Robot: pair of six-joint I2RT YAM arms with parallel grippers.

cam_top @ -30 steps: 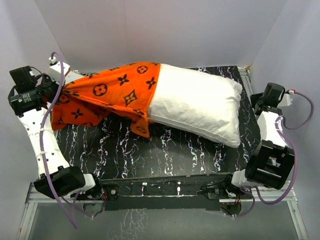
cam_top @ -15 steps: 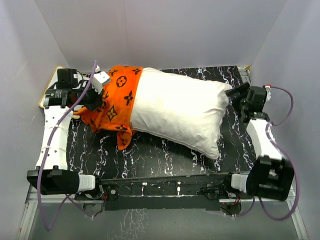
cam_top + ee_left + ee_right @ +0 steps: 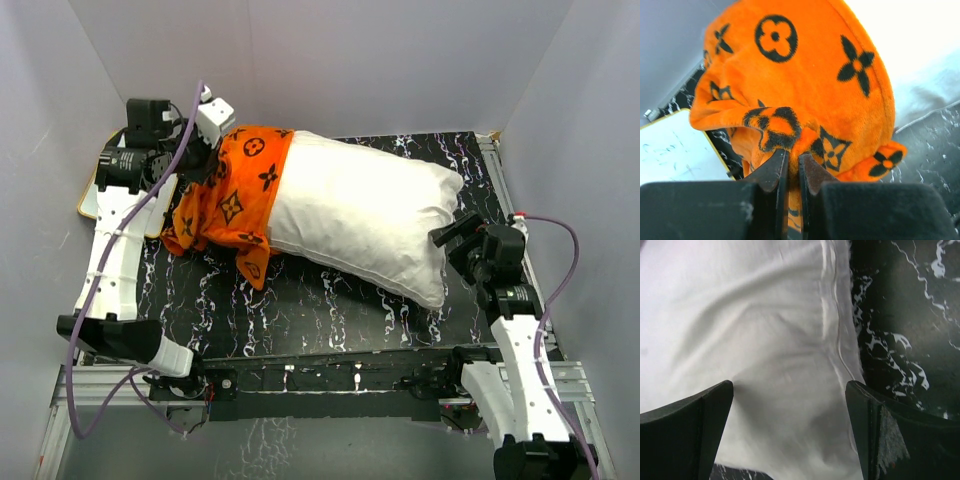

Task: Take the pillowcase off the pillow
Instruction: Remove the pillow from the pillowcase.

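Note:
The orange pillowcase (image 3: 232,195) with dark monogram motifs covers only the left end of the white pillow (image 3: 360,215), which lies across the black marbled table. My left gripper (image 3: 200,165) is shut on a fold of the pillowcase (image 3: 805,100) at the pillow's far left; orange fabric runs between its closed jaws (image 3: 792,160). My right gripper (image 3: 450,240) stands open at the pillow's right end, its fingers wide apart over the white pillow (image 3: 765,340), holding nothing.
A small white wood-framed board (image 3: 100,200) lies at the table's left edge, under the left arm; it shows again (image 3: 675,150) in the left wrist view. Grey walls enclose the table (image 3: 330,310) on three sides. The metal front rail (image 3: 330,375) carries both arm bases.
The left gripper has brought the held end of the pillowcase right, closer to the pillow. The right arm has swung in from the table's right edge to the pillow's right end, and its gripper opened.

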